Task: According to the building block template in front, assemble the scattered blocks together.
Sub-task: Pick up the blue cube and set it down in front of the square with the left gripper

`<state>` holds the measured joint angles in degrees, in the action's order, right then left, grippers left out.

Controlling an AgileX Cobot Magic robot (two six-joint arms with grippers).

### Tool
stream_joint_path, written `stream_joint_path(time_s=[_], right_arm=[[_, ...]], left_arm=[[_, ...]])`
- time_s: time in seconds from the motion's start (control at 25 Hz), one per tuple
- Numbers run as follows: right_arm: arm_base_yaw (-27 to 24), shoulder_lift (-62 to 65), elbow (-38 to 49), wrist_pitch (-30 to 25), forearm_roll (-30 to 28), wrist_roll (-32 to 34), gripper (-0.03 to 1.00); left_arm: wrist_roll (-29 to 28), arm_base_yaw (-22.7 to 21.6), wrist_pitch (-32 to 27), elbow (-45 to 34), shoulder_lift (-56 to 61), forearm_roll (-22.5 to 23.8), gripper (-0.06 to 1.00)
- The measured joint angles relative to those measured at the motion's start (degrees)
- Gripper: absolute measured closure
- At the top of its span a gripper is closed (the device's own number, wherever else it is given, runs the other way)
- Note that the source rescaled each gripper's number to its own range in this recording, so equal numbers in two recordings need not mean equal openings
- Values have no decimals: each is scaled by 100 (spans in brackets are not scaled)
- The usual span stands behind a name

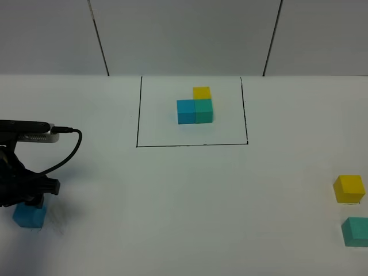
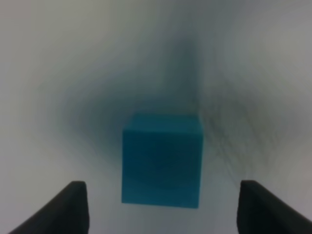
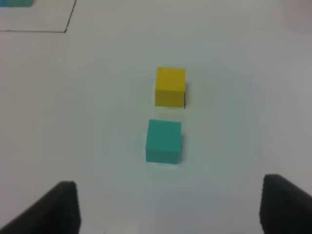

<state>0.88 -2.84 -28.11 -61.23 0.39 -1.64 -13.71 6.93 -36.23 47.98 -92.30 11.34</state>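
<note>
Near left on the counter (image 1: 184, 201), the sky-blue cube (image 1: 30, 216) is seen untouched beneath the left claw (image 2: 163, 187), held open and empty; near right, teal-green cube (image 1: 356, 231) then yellow cube (image 1: 349, 188) are faced by the open, empty right claw (image 3: 170, 181); template (image 1: 195, 106) is set farthest, black-framed.

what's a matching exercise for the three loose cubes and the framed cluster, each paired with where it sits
Things:
1. loose sky-blue cube
2. loose yellow cube
3. loose teal-green cube
4. template cluster

Places:
A. inside the black rectangle
B. far right, nearer the front
C. far left
D. far right, farther back

Pairs: 1-C, 2-D, 3-B, 4-A
</note>
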Motion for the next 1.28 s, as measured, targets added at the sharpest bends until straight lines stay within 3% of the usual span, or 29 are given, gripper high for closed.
stream_joint_path(time_s=[0.68,1.28], right_arm=[[0,0,0,0,0,0,40],[0,0,0,0,0,-4,40]], left_arm=[[-378,0,599,-7,-789,395,47],[-401,0,600,-7,-957,383,47]])
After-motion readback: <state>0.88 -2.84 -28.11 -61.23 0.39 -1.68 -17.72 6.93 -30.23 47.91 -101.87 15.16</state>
